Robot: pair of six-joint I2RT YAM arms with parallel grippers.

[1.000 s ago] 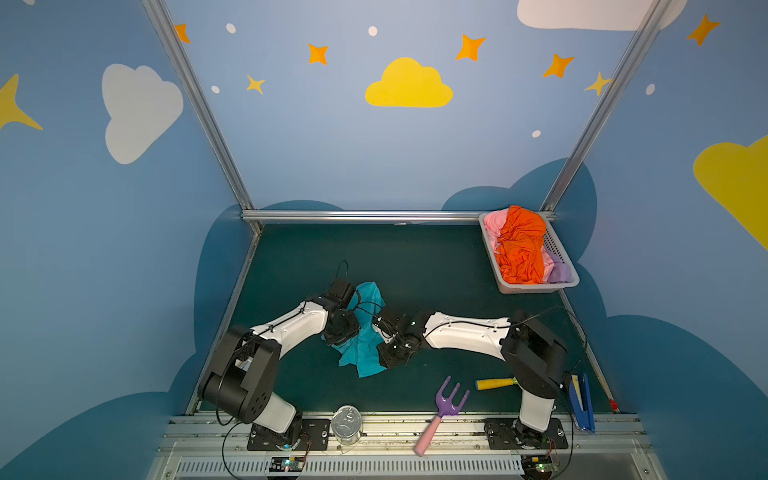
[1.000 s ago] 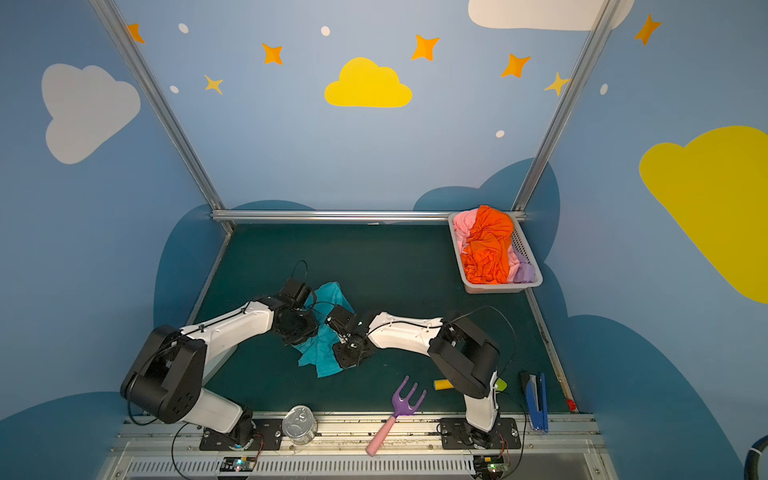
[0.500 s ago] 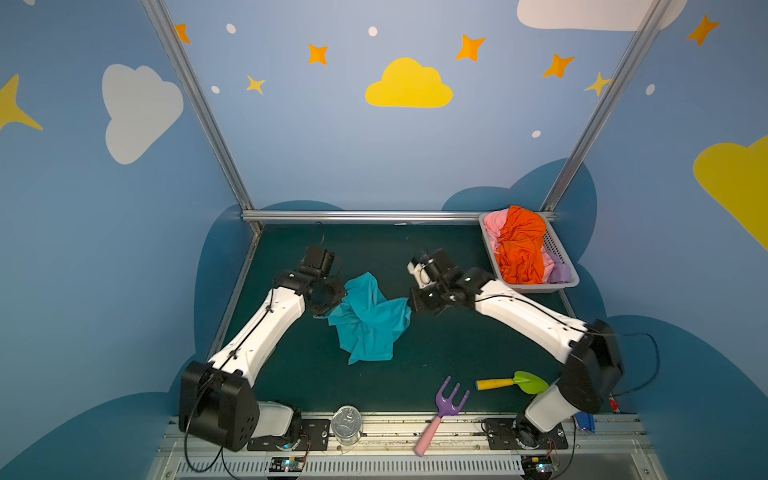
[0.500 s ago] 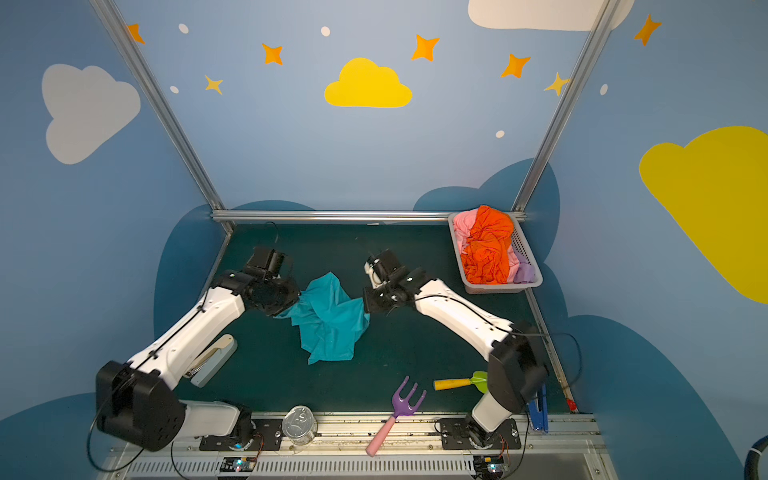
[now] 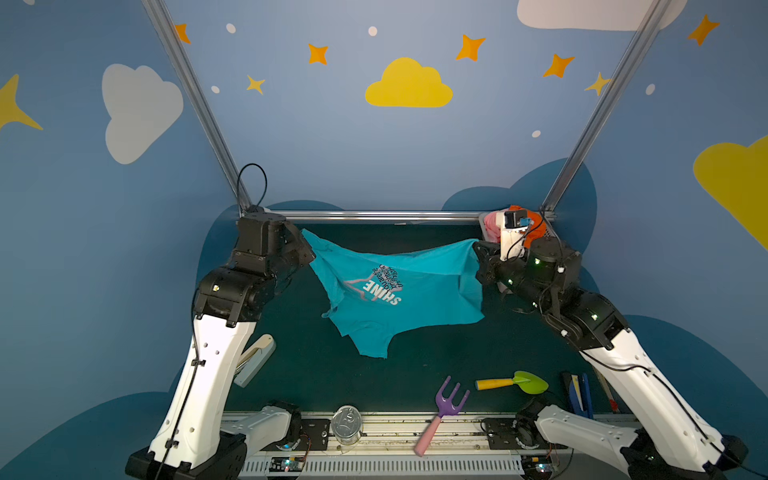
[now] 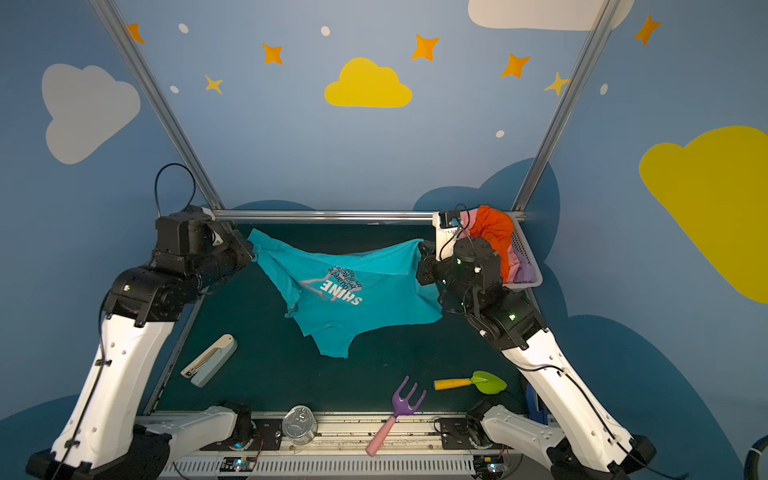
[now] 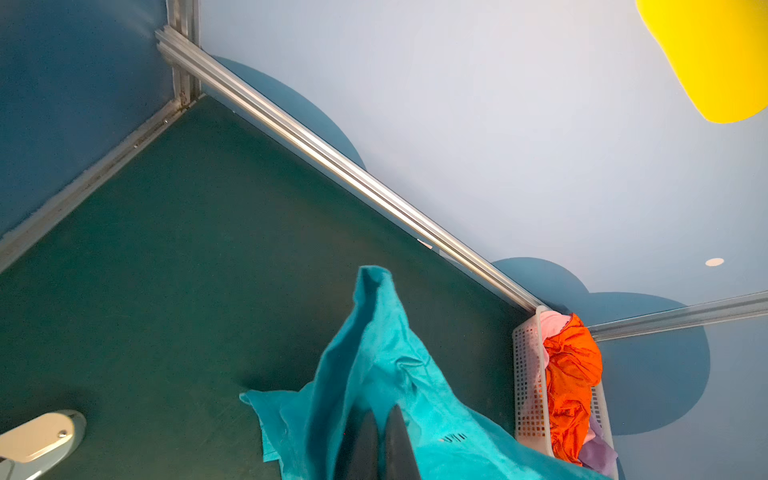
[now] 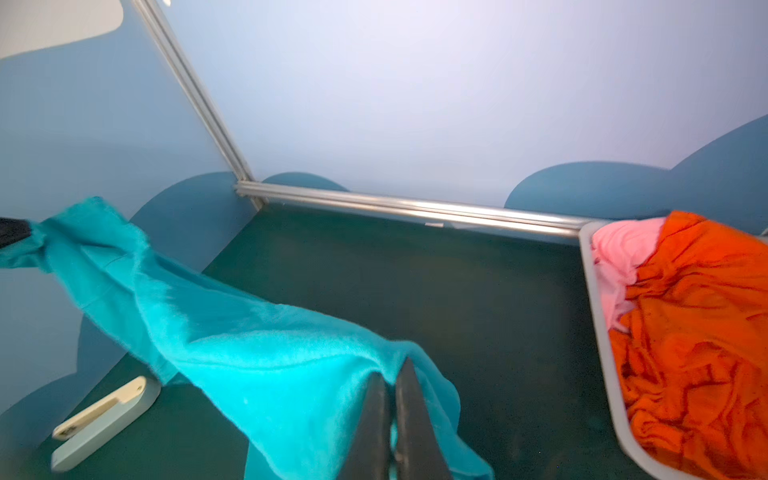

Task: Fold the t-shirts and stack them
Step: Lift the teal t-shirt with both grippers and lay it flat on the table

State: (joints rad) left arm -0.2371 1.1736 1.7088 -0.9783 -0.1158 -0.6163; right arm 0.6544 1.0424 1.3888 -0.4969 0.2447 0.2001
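Note:
A teal t-shirt [image 5: 415, 303] [image 6: 361, 316] with a white-and-pink chest print hangs stretched above the green table in both top views. My left gripper [image 5: 309, 254] [image 7: 382, 415] is shut on its left upper corner. My right gripper [image 5: 478, 254] [image 8: 392, 374] is shut on its bottom hem. The shirt's loose part droops toward the table middle. An orange t-shirt [image 6: 494, 232] [image 8: 698, 332], a pink one [image 8: 623, 249] and a lilac one [image 6: 524, 272] lie crumpled in the white basket [image 6: 530, 259] at the back right, just behind my right arm.
A grey stapler [image 6: 210, 359] lies on the left of the table. Along the front edge are a tin can [image 5: 347, 424], a purple toy fork [image 5: 446, 403] and a yellow-handled green trowel [image 5: 513, 382]. A blue stapler [image 5: 577, 392] lies at the front right.
Both arms have risen and spread apart toward the back, lifting the teal t-shirt from a crumpled heap on the table and pulling it wide between them.

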